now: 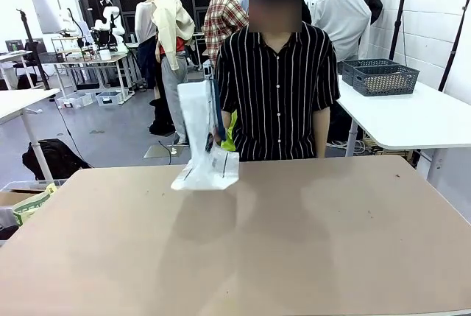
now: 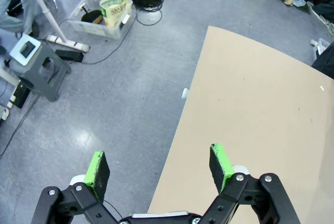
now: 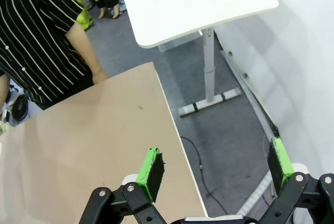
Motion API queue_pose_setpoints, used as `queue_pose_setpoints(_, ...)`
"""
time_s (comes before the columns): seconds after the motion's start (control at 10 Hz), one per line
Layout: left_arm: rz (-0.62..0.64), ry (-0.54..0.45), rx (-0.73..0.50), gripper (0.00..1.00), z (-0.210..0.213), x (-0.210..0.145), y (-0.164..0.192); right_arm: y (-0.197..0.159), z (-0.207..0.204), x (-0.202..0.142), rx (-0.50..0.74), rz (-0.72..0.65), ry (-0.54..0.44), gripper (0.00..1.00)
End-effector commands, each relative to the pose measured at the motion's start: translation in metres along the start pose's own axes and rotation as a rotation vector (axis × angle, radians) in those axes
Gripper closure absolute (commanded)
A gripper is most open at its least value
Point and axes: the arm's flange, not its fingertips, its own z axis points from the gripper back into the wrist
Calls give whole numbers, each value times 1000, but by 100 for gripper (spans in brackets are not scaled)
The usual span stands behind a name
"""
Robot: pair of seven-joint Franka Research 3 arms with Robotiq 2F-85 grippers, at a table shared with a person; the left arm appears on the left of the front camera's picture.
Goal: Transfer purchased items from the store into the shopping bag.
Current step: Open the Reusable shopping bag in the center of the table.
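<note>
Shopping bag [image 1: 200,132] hangs from the person's hand, slightly tilted, bottom end above the counter [image 1: 294,242] near its far edge. Left gripper [image 2: 159,164] and right gripper [image 3: 216,164]: both spread wide, empty.

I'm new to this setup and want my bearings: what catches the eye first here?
The person in a striped shirt at the far side hangs the shopping bag down over the tan table. Both wrist views show jaws spread wide: the left gripper and the right gripper each hang open over a table edge.
</note>
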Motion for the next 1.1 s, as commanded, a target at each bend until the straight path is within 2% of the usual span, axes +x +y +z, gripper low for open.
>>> queue_pose_setpoints(0.0, -12, 3, 12, 0, 0, -1, 2, -1, -2, -2, -11, 10, 8, 0)
queue_pose_setpoints(1.0, -12, 3, 12, 0, 0, -1, 2, -1, -2, -2, -11, 10, 8, 0)
